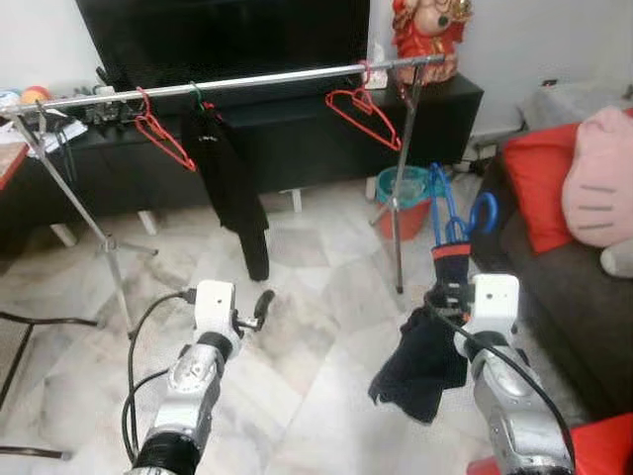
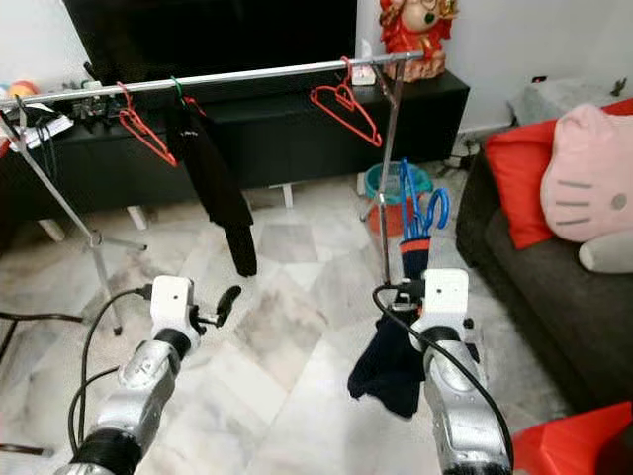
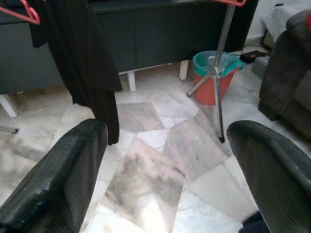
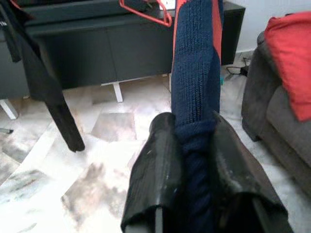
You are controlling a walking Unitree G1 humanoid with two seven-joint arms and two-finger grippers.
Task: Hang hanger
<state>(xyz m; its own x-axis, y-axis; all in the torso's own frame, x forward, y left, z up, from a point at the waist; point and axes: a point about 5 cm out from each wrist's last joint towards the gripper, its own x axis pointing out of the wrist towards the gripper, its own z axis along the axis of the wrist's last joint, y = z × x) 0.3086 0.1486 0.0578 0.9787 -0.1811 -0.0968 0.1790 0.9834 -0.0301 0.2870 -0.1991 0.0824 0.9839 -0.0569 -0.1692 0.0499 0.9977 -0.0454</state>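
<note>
A silver clothes rail (image 1: 247, 81) runs across in front of a black TV cabinet. On it hang a red hanger (image 1: 163, 139), a black garment (image 1: 229, 188) on a green hook, and another red hanger (image 1: 364, 114) near the right end. My right gripper (image 1: 450, 289) is shut on a navy garment (image 1: 425, 361) with red trim, which is draped over a blue hanger (image 1: 450, 213). The blue hook stands up below the rail's right end. In the right wrist view the knit cloth (image 4: 194, 73) is pinched between the fingers (image 4: 160, 170). My left gripper (image 1: 259, 305) is open and holds nothing.
The rail's right upright (image 1: 399, 198) stands just beyond the blue hanger, with a teal-lined red bucket (image 1: 406, 198) behind it. A dark sofa (image 1: 554, 267) with a red cushion (image 1: 539, 188) and a pink plush (image 1: 598, 178) lines the right. A marble floor (image 1: 316, 327) lies between.
</note>
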